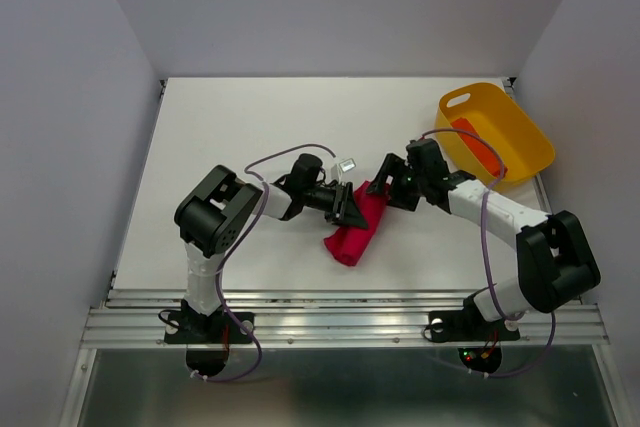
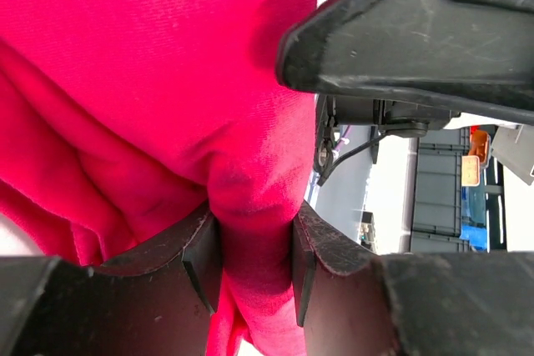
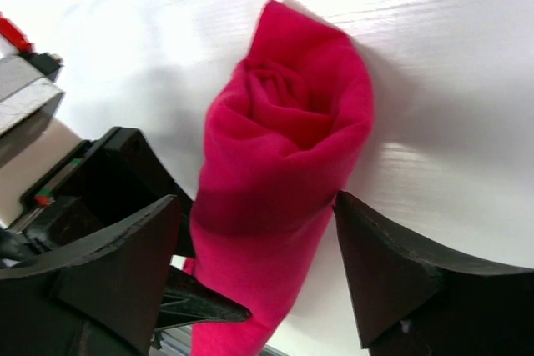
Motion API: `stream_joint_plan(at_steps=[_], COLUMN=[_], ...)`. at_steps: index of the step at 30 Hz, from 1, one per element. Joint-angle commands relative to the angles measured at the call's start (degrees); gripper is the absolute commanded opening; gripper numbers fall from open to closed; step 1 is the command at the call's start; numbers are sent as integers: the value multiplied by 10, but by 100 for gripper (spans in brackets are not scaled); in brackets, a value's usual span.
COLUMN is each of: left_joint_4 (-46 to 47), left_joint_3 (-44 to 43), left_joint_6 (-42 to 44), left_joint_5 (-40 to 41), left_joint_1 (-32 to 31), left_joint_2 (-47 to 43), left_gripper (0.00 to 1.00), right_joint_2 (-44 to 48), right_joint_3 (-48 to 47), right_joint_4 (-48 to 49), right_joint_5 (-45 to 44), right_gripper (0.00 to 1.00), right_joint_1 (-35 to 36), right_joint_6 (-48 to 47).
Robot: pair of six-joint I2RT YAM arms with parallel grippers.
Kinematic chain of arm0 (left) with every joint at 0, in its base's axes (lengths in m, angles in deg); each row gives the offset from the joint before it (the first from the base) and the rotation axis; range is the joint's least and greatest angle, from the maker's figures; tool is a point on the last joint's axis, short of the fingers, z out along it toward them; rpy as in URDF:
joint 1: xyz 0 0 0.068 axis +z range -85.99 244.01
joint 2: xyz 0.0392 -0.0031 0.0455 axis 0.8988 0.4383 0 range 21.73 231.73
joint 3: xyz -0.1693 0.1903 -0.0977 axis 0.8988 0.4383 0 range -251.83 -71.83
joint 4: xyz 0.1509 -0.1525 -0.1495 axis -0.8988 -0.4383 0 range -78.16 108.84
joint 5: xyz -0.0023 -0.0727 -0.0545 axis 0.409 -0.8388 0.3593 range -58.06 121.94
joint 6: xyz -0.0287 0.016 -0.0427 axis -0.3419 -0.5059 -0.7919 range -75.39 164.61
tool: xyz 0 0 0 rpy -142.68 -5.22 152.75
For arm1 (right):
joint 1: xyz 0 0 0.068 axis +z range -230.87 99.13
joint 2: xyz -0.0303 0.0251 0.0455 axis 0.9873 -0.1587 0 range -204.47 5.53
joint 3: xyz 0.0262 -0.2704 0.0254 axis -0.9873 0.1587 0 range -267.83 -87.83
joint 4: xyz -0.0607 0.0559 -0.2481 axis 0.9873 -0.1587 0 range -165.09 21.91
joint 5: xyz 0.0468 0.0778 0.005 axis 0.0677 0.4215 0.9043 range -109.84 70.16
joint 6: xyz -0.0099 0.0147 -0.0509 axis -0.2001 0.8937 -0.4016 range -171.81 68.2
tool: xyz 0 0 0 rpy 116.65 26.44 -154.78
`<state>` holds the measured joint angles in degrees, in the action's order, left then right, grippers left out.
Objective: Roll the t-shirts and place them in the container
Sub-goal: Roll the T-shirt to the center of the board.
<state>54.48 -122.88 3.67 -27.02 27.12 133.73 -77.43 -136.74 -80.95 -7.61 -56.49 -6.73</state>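
Left pincer (image 2: 254, 266) grips the crimson t-shirt (image 3: 284, 139); right pincer (image 3: 257, 227) is open around its roll. Rolling looks nearly done; next, release gently so it keeps tight.

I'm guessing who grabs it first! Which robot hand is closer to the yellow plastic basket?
Right. The right gripper is open around the rolled crimson cloth t-shirt on the side facing the yellow plastic basket; the left gripper pinches that shirt from the opposite, farther side.
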Motion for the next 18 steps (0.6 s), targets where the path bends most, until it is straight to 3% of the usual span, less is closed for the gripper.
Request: stream_joint_plan(at_steps=[1,3,10,15,18], left_joint_4=[-25,-41,-71,-79,-90], left_joint_3=[-20,-25,-44,-49,-54], left_joint_6=[14,21,33,38,46], left_joint_5=[4,20,39,38,37], left_joint_1=[0,-1,-2,-3,-3], left_joint_2=[-6,-12,-4,2,3], left_gripper=[43,43,43,43,43], right_joint_2=[6,24,4,-23,-30], right_joint_3=[-25,-23,-37,-24,-18], right_joint_4=[-54,-66,-69,-17,-1], right_joint_5=[-62,-78,-84,-49,-47], right_gripper=[87,93,94,84,72], right_joint_1=[6,6,16,22,27], right_joint_6=[-5,-2,10,38,52])
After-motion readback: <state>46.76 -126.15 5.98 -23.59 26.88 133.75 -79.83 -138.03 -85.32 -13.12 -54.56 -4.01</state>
